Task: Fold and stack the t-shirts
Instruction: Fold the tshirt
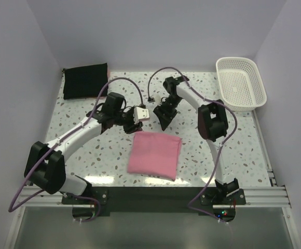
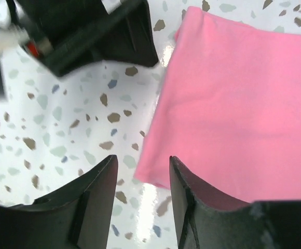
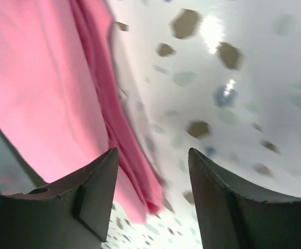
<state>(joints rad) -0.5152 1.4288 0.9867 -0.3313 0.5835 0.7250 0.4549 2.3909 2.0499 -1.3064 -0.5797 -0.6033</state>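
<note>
The pink t-shirt (image 1: 154, 154) lies folded into a rectangle at the table's front middle. It also shows in the left wrist view (image 2: 238, 104) and the right wrist view (image 3: 41, 93). The black garment (image 1: 85, 80) lies folded at the back left corner. My left gripper (image 1: 135, 126) is open and empty, above the table just beyond the pink shirt's far left corner (image 2: 142, 166). My right gripper (image 1: 164, 123) is open and empty, above the shirt's far edge; a folded edge of the shirt shows between its fingers (image 3: 153, 161).
A white lattice basket (image 1: 240, 83) stands at the back right. The terrazzo table (image 1: 88, 155) has walls on the left, back and right. The two grippers are close to each other above the shirt's far edge.
</note>
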